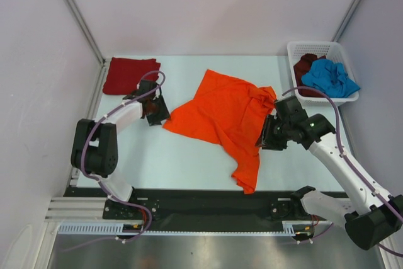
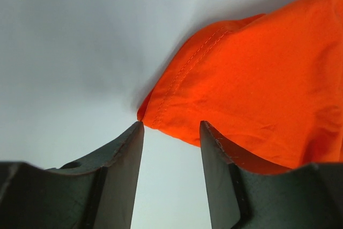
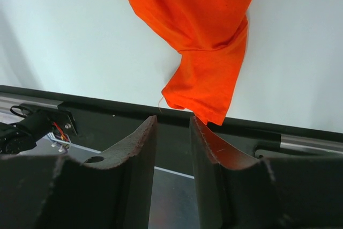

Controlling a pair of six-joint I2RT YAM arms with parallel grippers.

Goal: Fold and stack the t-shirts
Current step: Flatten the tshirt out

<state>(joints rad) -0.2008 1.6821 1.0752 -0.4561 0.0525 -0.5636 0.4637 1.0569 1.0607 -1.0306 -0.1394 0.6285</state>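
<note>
The bright orange t-shirt (image 1: 223, 114) lies crumpled and partly spread in the middle of the table, one end reaching toward the near edge. My left gripper (image 1: 155, 110) is open and empty at its left corner. In the left wrist view that hemmed corner (image 2: 161, 113) lies just beyond the gripper's (image 2: 171, 126) tips. My right gripper (image 1: 267, 135) is open and empty at the shirt's right edge. The right wrist view shows the shirt's hanging end (image 3: 206, 79) beyond the gripper (image 3: 174, 119). A folded dark red t-shirt (image 1: 129, 74) lies at the back left.
A white lattice basket (image 1: 315, 45) at the back right holds the blue t-shirt (image 1: 329, 79) and the dark maroon t-shirt (image 1: 306, 66). A black rail (image 1: 208, 201) runs along the table's near edge. White walls close the left, back and right sides.
</note>
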